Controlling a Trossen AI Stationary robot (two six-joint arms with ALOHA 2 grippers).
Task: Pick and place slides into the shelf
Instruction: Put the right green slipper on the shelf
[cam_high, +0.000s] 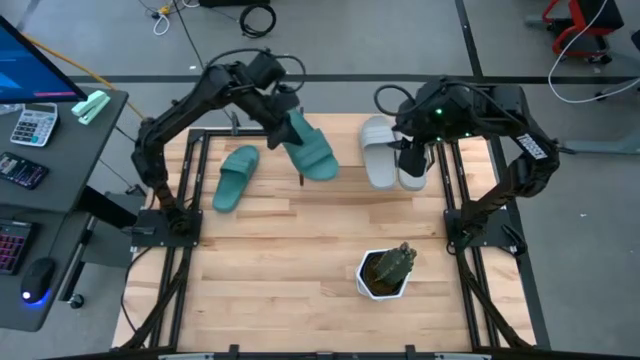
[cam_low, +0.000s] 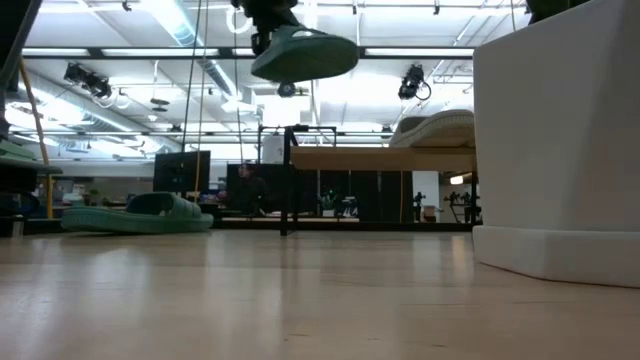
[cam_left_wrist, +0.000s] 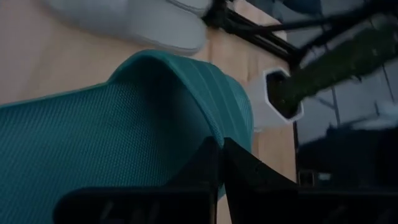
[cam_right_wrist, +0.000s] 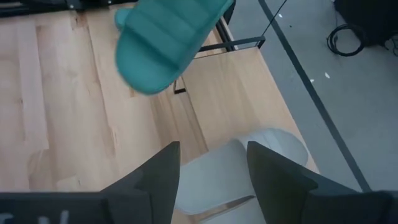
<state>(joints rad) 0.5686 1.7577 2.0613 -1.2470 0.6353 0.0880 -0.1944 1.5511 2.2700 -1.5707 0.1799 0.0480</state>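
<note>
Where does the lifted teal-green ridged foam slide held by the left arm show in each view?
High: teal-green slide, upper centre, in left gripper.
Low: top centre, in the air.
Left wrist: fills the lower left.
Right wrist: top centre.
Shared landmark: light grey slides.

Robotics lab: concrete floor w/ cables (cam_high: 255, 15), desk w/ calculator (cam_high: 33, 126), ceiling lights.
</note>
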